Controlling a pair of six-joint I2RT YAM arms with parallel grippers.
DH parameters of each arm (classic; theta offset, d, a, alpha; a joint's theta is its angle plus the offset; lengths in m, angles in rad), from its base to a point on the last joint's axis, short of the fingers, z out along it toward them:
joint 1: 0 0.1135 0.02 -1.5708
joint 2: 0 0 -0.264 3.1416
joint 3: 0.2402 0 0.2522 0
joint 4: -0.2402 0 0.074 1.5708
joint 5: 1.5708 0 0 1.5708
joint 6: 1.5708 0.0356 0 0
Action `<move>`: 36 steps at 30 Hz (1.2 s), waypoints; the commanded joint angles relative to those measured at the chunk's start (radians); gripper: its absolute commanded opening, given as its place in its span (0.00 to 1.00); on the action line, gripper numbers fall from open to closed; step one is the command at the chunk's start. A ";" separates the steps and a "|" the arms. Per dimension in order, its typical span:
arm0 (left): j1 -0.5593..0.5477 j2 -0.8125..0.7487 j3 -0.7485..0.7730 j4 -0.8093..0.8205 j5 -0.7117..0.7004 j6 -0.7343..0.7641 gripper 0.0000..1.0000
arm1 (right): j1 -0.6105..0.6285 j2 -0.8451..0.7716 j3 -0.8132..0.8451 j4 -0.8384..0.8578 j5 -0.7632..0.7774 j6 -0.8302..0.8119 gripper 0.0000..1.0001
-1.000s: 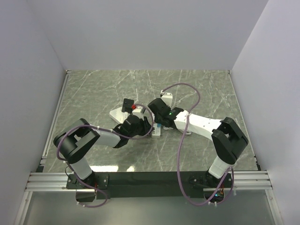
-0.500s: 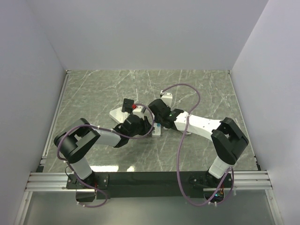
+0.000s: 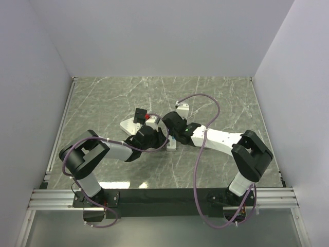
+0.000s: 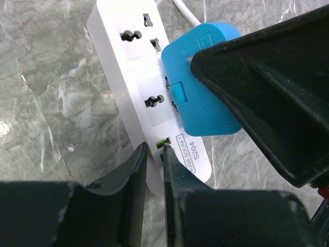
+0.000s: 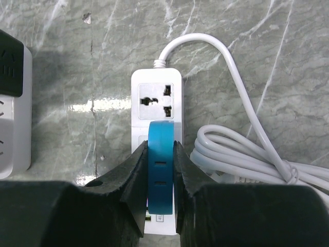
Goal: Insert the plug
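Observation:
A white power strip [image 4: 131,56] lies on the marble table. My left gripper [image 4: 154,154] is shut on the long edge of its USB end. My right gripper [image 5: 160,149] is shut on a blue plug [image 5: 160,164] and holds it upright over the strip's [image 5: 157,100] middle socket. In the left wrist view the blue plug [image 4: 205,98] sits against the strip's face beside the middle socket; its pins are hidden. In the top view both grippers meet over the strip [image 3: 171,144], left gripper [image 3: 163,140] and right gripper [image 3: 172,135].
The strip's white cable lies coiled to its right [image 5: 241,154]. A second white strip [image 3: 131,125] with a black adapter [image 3: 139,115] lies to the left. A small white camera mount sits on my right gripper. The arm's purple cable [image 3: 211,105] loops above.
My right arm has hardly moved and still holds the blue plug. The left arm has not moved.

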 commanded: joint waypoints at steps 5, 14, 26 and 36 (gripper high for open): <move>-0.009 0.058 0.023 -0.099 -0.021 0.022 0.20 | 0.063 0.151 -0.137 -0.148 -0.264 0.077 0.00; -0.007 0.072 0.031 -0.106 -0.026 0.023 0.18 | 0.083 0.169 -0.193 -0.119 -0.298 0.097 0.00; -0.009 0.054 0.028 -0.112 -0.042 0.031 0.18 | 0.119 0.085 -0.171 -0.141 -0.241 0.101 0.00; -0.007 0.041 0.040 -0.135 -0.096 0.048 0.20 | 0.103 0.022 -0.027 -0.170 -0.140 -0.001 0.37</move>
